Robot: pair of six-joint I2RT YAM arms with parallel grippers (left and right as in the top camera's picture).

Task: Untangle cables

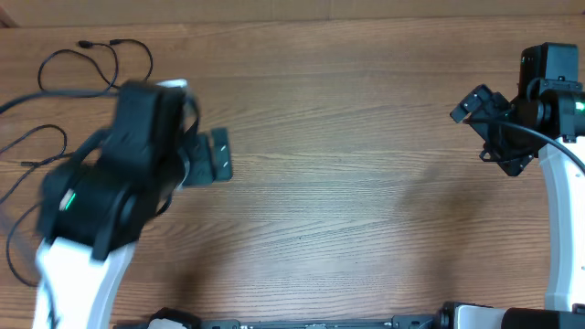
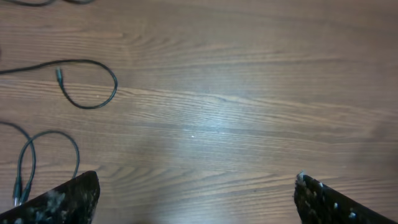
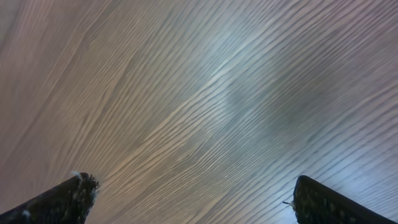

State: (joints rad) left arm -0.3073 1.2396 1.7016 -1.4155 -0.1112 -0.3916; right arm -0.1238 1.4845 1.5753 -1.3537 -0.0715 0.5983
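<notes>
The thin black flexible cables (image 2: 115,84) lie in loose loops at the left end of the brown wooden table (image 1: 347,210), seemingly mostly separated though the left arm hides part, while the left tool (image 2: 197,182) and right tool (image 3: 186,180) hang spread and empty.

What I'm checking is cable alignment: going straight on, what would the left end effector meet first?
Likely bare table, depth unclear: only wood shows ahead of the left end effector; the cables lie aside.
</notes>
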